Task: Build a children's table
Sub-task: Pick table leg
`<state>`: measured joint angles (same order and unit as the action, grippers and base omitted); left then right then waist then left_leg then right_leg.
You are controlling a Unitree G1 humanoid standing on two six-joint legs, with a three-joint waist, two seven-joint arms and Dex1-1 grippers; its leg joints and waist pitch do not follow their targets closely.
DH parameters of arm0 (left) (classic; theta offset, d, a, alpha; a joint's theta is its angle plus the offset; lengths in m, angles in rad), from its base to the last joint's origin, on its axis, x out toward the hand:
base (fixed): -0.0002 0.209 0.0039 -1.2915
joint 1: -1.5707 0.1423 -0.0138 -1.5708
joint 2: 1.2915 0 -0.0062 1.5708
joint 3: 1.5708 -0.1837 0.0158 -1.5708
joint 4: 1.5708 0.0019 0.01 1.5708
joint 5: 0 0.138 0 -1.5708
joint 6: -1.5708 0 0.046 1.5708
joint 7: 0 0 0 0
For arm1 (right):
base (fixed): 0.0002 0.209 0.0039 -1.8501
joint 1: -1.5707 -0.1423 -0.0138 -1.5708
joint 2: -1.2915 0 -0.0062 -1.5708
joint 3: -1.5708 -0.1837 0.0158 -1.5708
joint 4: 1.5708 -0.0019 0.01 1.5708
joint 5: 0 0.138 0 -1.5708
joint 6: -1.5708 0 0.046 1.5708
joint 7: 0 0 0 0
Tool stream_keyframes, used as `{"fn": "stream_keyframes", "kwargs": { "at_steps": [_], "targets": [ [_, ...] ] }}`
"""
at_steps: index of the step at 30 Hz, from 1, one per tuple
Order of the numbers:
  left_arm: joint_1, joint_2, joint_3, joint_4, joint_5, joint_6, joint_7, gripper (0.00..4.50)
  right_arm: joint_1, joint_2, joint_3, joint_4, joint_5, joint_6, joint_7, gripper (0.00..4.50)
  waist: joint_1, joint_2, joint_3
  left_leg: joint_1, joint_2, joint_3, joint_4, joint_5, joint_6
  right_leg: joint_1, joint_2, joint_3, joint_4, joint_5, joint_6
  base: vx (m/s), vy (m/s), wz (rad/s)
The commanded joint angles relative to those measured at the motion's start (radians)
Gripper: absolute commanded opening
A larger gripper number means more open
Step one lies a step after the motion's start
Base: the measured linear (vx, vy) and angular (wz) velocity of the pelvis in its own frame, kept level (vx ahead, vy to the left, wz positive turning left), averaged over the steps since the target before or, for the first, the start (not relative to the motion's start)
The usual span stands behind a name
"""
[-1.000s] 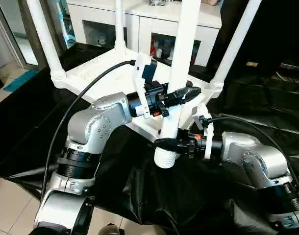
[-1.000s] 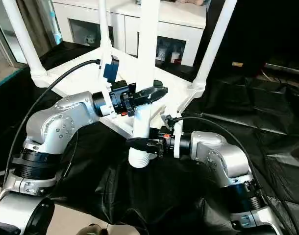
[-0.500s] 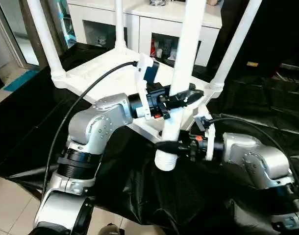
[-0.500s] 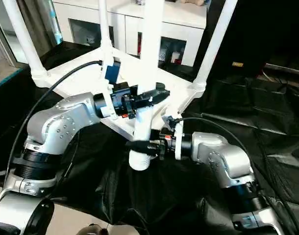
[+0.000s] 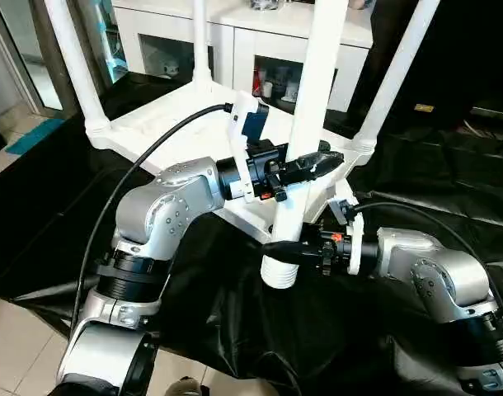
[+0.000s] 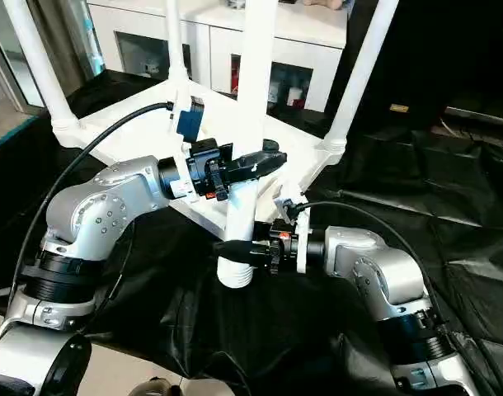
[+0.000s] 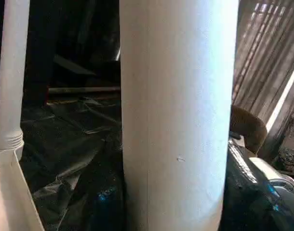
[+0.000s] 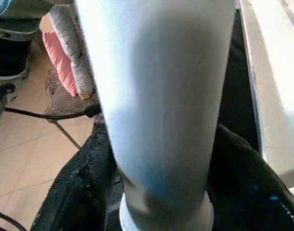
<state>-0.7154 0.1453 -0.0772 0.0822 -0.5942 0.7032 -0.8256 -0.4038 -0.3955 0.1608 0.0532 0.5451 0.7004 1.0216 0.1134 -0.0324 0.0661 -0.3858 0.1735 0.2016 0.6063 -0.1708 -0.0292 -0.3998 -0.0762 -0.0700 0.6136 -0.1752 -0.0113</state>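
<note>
The white plastic table top lies upside down on black sheeting, three white tapered tubular legs standing in its corner sockets. The fourth loose white leg stands upright at the near corner, ribbed end just off the sheeting. Left pincer is clamped on it mid-shaft, right pincer clamped lower near the ribbed end.

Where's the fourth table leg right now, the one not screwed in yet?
In the head views the fourth leg stands upright at centre, before the upturned tabletop's near corner, gripped by the left gripper above and the right gripper near its ribbed lower end.
</note>
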Motion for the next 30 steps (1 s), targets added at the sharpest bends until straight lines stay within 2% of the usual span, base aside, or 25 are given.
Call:
{"fn": "stream_keyframes", "kwargs": {
  "at_steps": [1,11,12,17,18,30],
  "targets": [
    [-0.003,-0.001,-0.006,-0.027,-0.006,0.011,-0.004,1.8,-0.016,-0.001,-0.014,0.006,-0.008,0.0,-0.009,2.76,0.002,0.001,-0.076,0.025,0.061,-0.034,-0.071,-0.198,-0.014,0.048,-0.081,0.05,-0.075,-0.238,-0.189,0.0,0.0,0.0],
    [-0.004,-0.002,-0.009,-0.024,-0.008,0.01,-0.006,1.8,-0.028,0.015,-0.003,0.018,-0.01,-0.005,-0.011,2.76,0.001,0.004,-0.077,0.026,0.061,-0.034,-0.072,-0.198,-0.017,0.048,-0.08,0.05,-0.073,-0.228,-0.19,0.0,0.0,0.0],
    [-0.003,-0.001,-0.009,-0.024,-0.008,0.01,-0.006,1.8,-0.028,0.015,-0.003,0.019,-0.01,-0.005,-0.01,2.58,0.001,0.003,-0.076,0.025,0.061,-0.034,-0.072,-0.198,-0.018,0.048,-0.08,0.051,-0.074,-0.228,-0.189,0.0,0.0,0.0],
    [-0.003,-0.001,-0.009,-0.023,-0.008,0.01,-0.006,1.8,-0.022,0.012,-0.006,0.013,-0.006,0.003,-0.003,2.28,0.001,0.002,-0.076,0.025,0.061,-0.034,-0.072,-0.202,-0.018,0.049,-0.081,0.051,-0.075,-0.238,-0.185,0.0,0.0,0.0],
    [-0.003,0.0,-0.009,-0.022,-0.006,0.009,-0.006,1.8,-0.021,0.011,-0.006,0.013,-0.005,0.004,-0.002,2.08,0.002,0.003,-0.077,0.025,0.061,-0.035,-0.072,-0.201,-0.018,0.049,-0.081,0.051,-0.075,-0.239,-0.184,0.0,0.0,0.0],
    [-0.007,0.003,-0.008,-0.014,0.006,-0.001,0.005,1.8,-0.014,0.003,0.002,0.011,-0.018,-0.007,0.007,1.95,0.002,0.0,-0.077,0.024,0.061,-0.034,-0.071,-0.196,-0.017,0.049,-0.081,0.051,-0.073,-0.233,-0.187,0.0,0.0,0.0]
  ]
}}
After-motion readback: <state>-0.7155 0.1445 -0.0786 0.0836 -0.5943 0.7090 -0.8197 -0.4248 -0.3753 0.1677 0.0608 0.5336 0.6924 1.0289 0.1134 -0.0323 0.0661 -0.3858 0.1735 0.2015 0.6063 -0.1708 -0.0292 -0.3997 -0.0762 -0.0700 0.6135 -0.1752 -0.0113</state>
